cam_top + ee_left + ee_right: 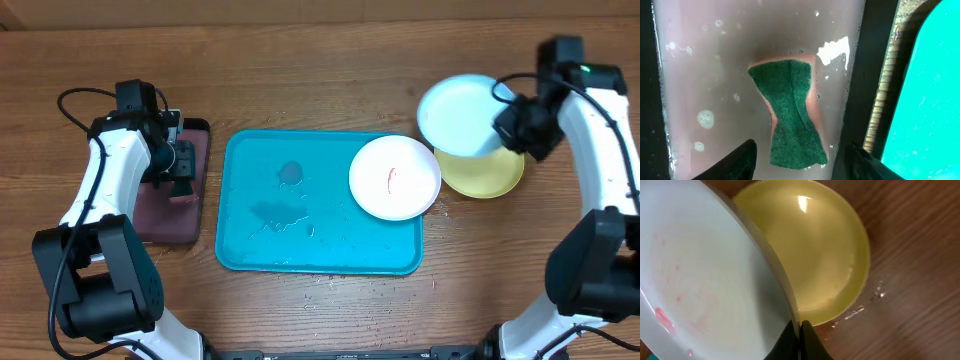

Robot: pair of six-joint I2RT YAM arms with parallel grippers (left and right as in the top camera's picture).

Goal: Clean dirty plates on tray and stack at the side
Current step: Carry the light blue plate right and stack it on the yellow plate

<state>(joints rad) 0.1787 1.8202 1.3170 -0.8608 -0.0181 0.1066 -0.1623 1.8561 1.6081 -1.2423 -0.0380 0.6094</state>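
The turquoise tray [250, 250] lies mid-table. The white plate [394, 178] with a red smear sits on its right end. The yellow-green plate [490, 178] lies on the table right of the tray; in the right wrist view [815, 245] it looks clean. My right gripper [800, 327] is shut on the rim of the light blue plate [455, 115], holding it tilted above the yellow-green plate; faint red specks show on it [700, 265]. My left gripper [797, 162] is open above the green sponge [790, 115], which lies in the small tray.
The small black-rimmed tray [196, 132] with a pinkish wet inside stands left of the turquoise tray, under my left gripper [180, 170]. Water drops lie on the turquoise tray's floor and on the wood near the yellow-green plate.
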